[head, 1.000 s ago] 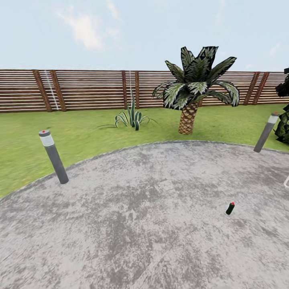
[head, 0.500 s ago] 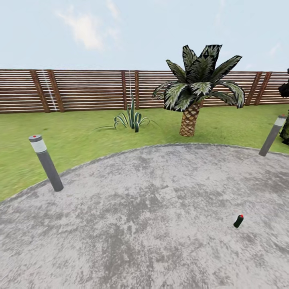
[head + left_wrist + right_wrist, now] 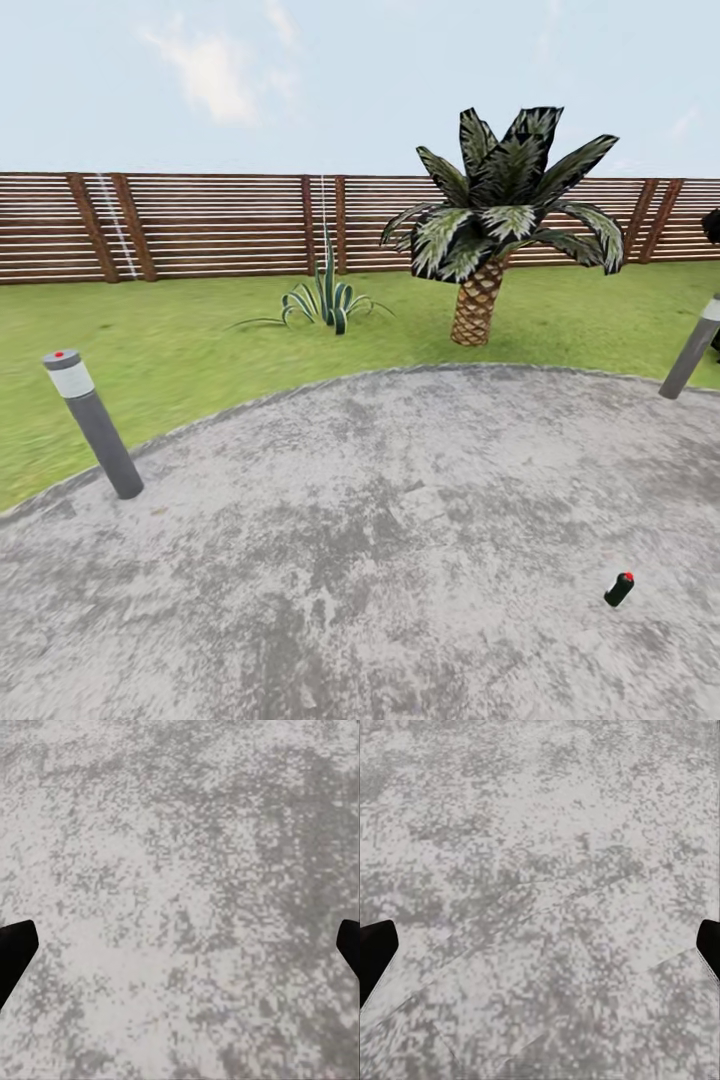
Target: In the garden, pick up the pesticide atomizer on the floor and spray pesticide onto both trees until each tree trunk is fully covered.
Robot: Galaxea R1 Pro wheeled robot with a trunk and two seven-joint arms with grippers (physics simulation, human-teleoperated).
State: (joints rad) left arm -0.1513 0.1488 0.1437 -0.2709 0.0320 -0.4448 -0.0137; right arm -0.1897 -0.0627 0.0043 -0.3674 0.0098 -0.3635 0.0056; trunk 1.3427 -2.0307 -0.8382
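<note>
Dark little pesticide atomizer (image 3: 619, 589) with a red cap lies on the mottled grey concrete paving (image 3: 350, 560), well apart from both grippers (image 3: 180, 945) (image 3: 540, 945), whose black fingertips are spread wide over bare paving. Nothing's picked up yet, so spraying's all ahead.

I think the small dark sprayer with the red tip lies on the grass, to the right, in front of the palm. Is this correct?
Not quite: the head view shows the pesticide atomizer on the grey paved floor, not the grass. It is to the right, in front of the palm.
</note>
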